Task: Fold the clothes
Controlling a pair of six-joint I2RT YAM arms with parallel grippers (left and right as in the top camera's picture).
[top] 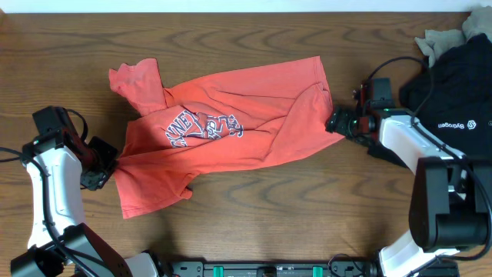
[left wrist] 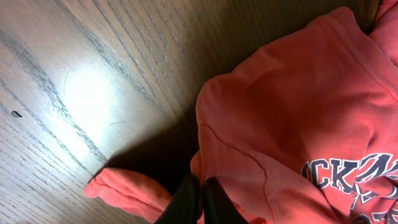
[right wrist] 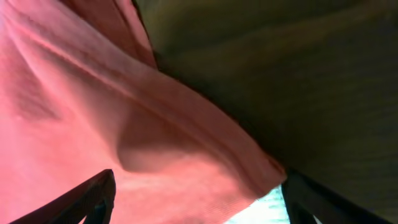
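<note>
The clothes here are chiefly a coral-red T-shirt (top: 231, 127) with navy-and-white chest lettering, lying crumpled across the middle of the table. My left gripper (top: 106, 165) is shut on the shirt's lower left edge. In the left wrist view its fingers (left wrist: 186, 200) pinch red fabric (left wrist: 298, 112) well above the wood. My right gripper (top: 338, 123) is at the shirt's right edge. In the right wrist view its fingers (right wrist: 93, 199) stand wide apart, with a fold of red cloth (right wrist: 155, 143) lying between them, not clamped.
A black tee (top: 453, 85) with a small white logo lies at the right edge, under and behind my right arm. A beige piece (top: 442, 38) sits in the back right corner. Bare wooden table (top: 307, 215) surrounds the red shirt.
</note>
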